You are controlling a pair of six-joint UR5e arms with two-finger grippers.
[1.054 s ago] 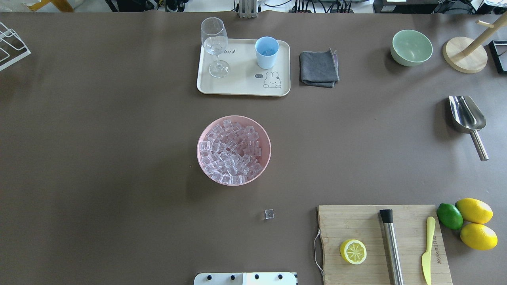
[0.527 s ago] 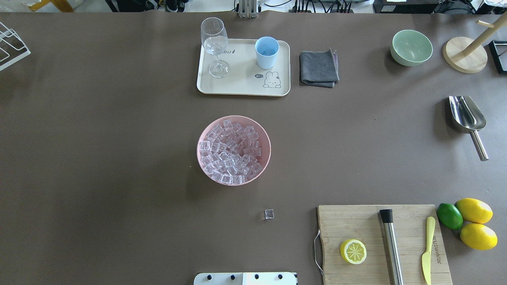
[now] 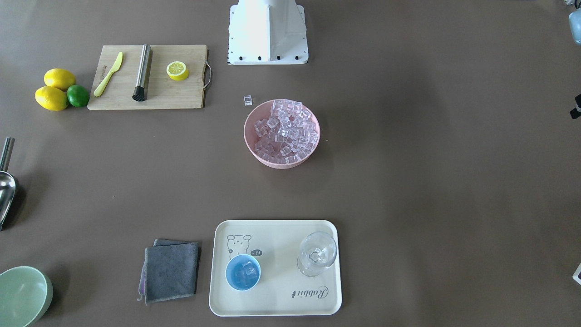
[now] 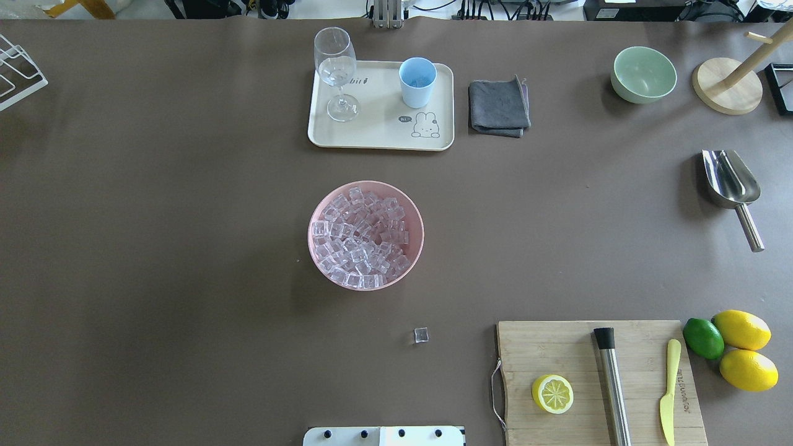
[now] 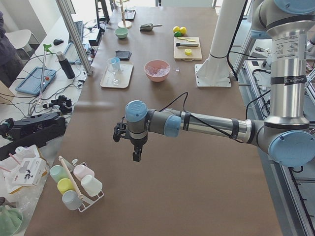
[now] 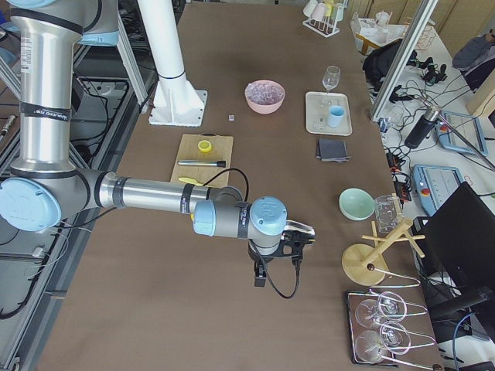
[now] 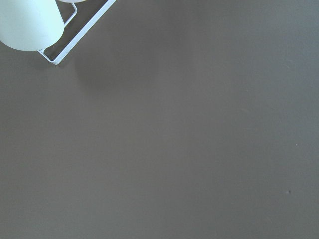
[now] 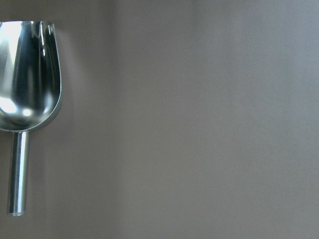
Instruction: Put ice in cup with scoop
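The ice (image 4: pixel 362 238) fills a pink bowl (image 4: pixel 316 248) at mid table; it also shows in the front view (image 3: pixel 283 131). One stray cube (image 4: pixel 421 335) lies on the table. The light-blue cup (image 4: pixel 417 82) stands on a cream tray (image 4: pixel 378 133) and holds a few cubes (image 3: pixel 245 271). The steel scoop (image 4: pixel 731 183) lies empty at the far right, and it fills the left side of the right wrist view (image 8: pixel 27 79). My right gripper (image 6: pixel 259 263) hovers near it. My left gripper (image 5: pixel 120 132) hovers over bare table far left. I cannot tell whether either is open or shut.
A stemmed glass (image 4: pixel 335 71) shares the tray. A grey cloth (image 4: pixel 499 106), a green bowl (image 4: pixel 643 74) and a wooden stand (image 4: pixel 728 85) sit at the back right. A cutting board (image 4: pixel 557 347) holds a lemon half, a steel rod and a knife. A mug rack (image 5: pixel 74 184) stands near the left gripper.
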